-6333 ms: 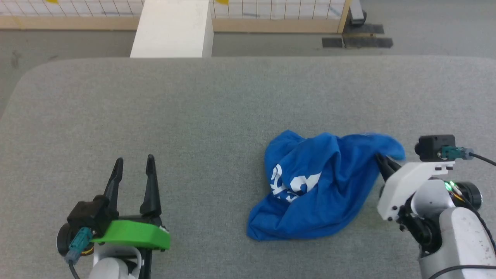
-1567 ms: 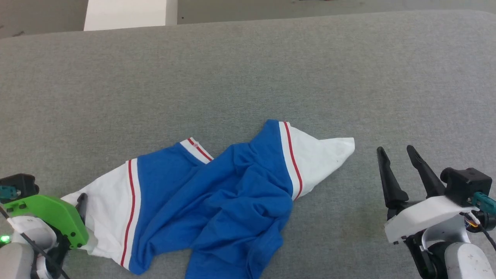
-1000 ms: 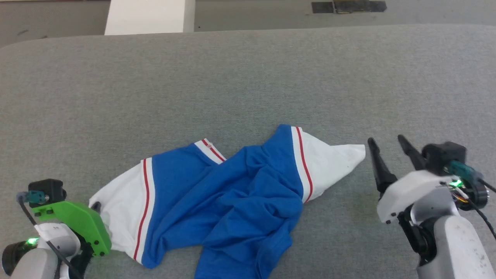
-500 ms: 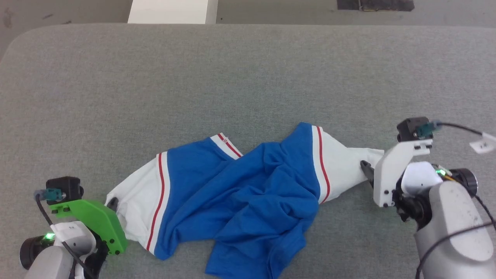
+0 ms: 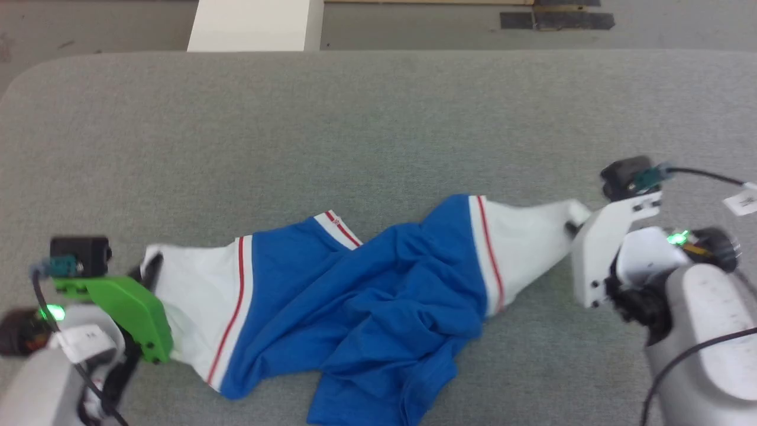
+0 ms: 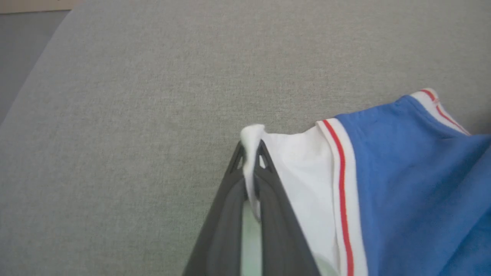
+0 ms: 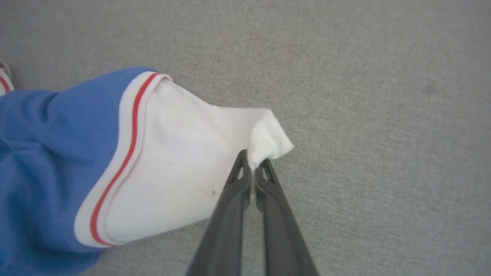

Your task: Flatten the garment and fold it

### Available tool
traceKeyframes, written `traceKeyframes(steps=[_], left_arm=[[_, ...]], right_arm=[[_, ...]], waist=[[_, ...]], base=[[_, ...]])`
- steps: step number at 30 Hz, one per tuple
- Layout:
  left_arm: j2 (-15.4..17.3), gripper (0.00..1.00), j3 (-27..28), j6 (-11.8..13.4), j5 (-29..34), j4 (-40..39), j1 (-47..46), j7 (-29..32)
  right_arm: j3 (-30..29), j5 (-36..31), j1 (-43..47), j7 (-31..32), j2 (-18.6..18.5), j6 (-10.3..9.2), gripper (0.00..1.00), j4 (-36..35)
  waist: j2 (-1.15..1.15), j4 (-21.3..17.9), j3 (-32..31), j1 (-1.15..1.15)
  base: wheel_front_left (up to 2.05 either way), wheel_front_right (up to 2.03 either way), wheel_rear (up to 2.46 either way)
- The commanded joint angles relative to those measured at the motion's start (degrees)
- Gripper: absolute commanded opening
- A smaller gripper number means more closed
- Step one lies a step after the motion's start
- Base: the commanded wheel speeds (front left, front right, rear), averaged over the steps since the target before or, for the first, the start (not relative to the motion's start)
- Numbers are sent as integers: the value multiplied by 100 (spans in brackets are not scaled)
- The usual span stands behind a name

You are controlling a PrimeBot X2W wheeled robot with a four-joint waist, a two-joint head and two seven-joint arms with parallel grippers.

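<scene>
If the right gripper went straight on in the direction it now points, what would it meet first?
The garment itself: the right gripper pinches its white sleeve tip. Past that bunch probably only the grey table, though depth is unclear.

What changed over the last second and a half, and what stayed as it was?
The right gripper, which stood open beside the garment's white right sleeve, moved in and shut on that sleeve's tip. Unchanged: the left gripper stays on the left sleeve, and the garment still lies bunched in the middle on the grey table.
</scene>
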Motion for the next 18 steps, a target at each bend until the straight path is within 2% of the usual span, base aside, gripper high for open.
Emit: traceKeyframes(steps=[1, 4, 11, 15, 18], left_arm=[[166, 0, -17, -94, 113, -97, -195, -13], [392, 0, -37, -245, 197, -394, -533, 92], [610, 0, -74, -329, 563, -673, -2066, 254], [668, 0, 26, -352, 789, -435, -3262, 72], [631, 0, 228, -172, 982, -246, -4239, -276]], right_arm=[[55, 57, -116, -69, -162, -8, 0, -135], [204, 141, -367, -197, -612, -8, 0, -421], [390, 106, -1597, -446, -1566, -8, 0, -707], [527, 36, -2604, -650, -1827, -8, 0, -779], [644, -91, -3496, -828, -1900, -8, 0, -681]], waist=[[0, -86, -89, 0], [0, -146, -82, 0], [0, -305, 474, 0], [0, -447, 975, 0], [0, -599, 1377, 0]], base=[[0, 0, 0], [0, 0, 0], [0, 0, 0], [0, 0, 0], [0, 0, 0]])
